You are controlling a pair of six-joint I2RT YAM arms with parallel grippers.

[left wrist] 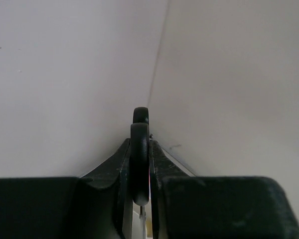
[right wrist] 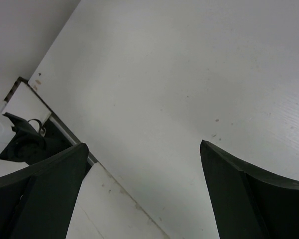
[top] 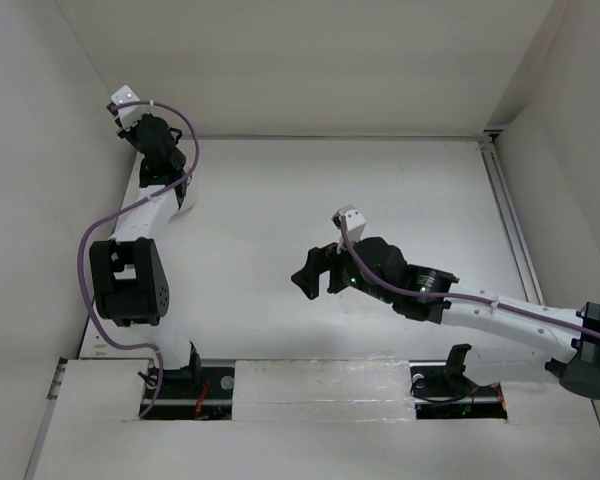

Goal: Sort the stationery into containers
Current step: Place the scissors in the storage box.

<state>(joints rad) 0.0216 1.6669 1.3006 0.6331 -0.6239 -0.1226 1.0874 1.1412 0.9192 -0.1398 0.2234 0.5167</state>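
Left gripper (left wrist: 139,149) is clenched on the black-handled scissors (left wrist: 139,169). Its two dark fingers (left wrist: 120,169) press in on either side of a handle loop, and the second loop stands just beyond the first, past the fingertips. In the left wrist view a thin metal part shows below the loops; the rest of the scissors is hidden. From above, the left arm reaches to the far-left corner of the table (top: 380,180), so the scissors are held there, facing the seam where two pale surfaces meet. A rounded white shape (top: 186,196) peeks out beside that arm near the same corner of the table; what it is cannot be told.

Over the middle of the table, a little toward its near edge, the right gripper (top: 312,273) hangs released. Its fingers (right wrist: 45,199) are spread wide with only bare tabletop between them. A purple cable (top: 85,250) loops along the left arm, and a metal rail (top: 507,220) runs down the table's right edge.
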